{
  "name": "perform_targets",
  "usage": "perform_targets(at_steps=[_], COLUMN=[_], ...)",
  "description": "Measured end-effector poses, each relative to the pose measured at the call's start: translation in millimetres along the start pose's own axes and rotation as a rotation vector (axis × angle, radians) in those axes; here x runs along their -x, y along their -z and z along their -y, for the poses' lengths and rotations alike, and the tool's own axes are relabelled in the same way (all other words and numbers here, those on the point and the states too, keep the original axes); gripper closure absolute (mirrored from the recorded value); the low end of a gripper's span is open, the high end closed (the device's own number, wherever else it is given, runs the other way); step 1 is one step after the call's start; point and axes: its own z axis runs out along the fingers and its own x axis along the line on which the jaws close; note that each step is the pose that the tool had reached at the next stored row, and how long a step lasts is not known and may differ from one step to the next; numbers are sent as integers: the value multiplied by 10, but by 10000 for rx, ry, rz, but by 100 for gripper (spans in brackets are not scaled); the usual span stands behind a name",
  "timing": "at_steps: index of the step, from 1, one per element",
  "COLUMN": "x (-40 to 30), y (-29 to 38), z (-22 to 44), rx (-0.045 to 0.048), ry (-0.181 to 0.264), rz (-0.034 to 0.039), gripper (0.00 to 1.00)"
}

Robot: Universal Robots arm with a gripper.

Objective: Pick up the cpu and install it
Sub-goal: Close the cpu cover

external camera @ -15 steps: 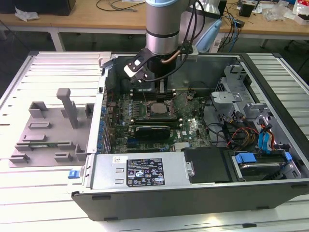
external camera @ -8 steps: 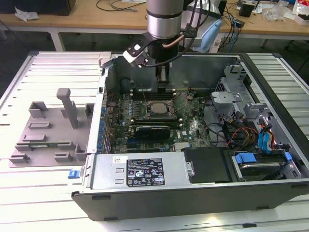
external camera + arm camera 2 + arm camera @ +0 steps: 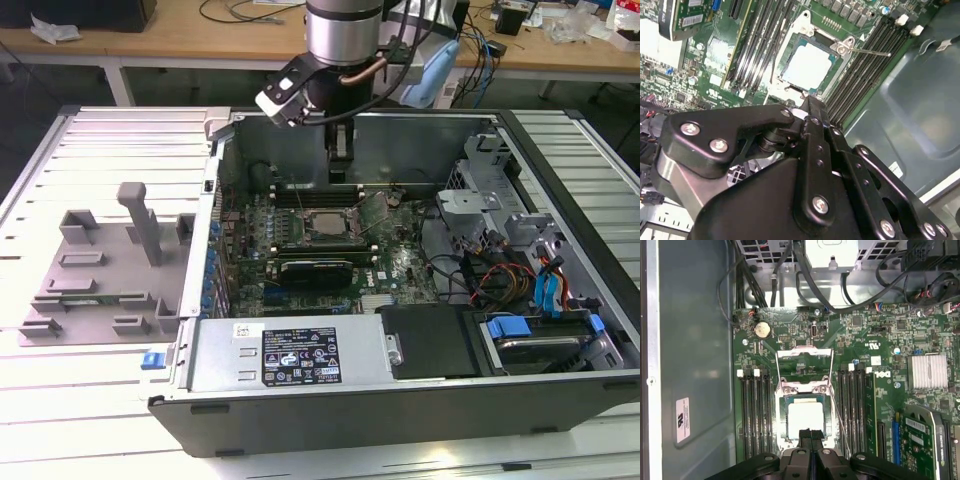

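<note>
On my feed the cpu [image 3: 805,421] has a silvery-white top, bright against the green motherboard [image 3: 880,330] with its black memory slots [image 3: 756,410] and white clips. The jaws are matte black with shiny silver screw heads. The heatsink [image 3: 926,371] is pale silver and finely ribbed. In the exterior view the tray [image 3: 100,270] is plain grey, the drive tab [image 3: 507,328] bright blue, and the surface [image 3: 110,140] pale silver in stripes.

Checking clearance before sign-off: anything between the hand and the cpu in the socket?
Nothing visible. The cpu lies bare in the socket, with the retention frame flipped open away from it. The hand hangs over its edge.
</note>
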Motion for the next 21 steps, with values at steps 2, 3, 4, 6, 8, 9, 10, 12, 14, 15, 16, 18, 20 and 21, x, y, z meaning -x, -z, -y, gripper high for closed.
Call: perform_targets(at_steps=[2,3,4,6,8,9,10,12,14,15,16,18,20,21], x=[-4,-6,-10,-14,-22,-27,-29,-35,-39,-41,-44,-46,-44,-43], y=[-4,-7,-11,-16,-27,-36,-40,-55,-75,-108,-162,-225,-366,-412], z=[-76,-125,-211,-296,-464,-571,-612,-725,-790,-849,-907,-955,-990,-991], rx=[-1,-3,-6,-8,-19,-29,-35,-49,-57,-64,-72,-76,-109,-137], ry=[0,0,1,1,0,0,1,-1,0,0,0,1,1,1], rz=[-1,-2,-1,-2,1,0,1,-1,-1,1,2,3,5,5], gripper=[89,89,89,89,89,89,89,89,89,89,89,89,89,89])
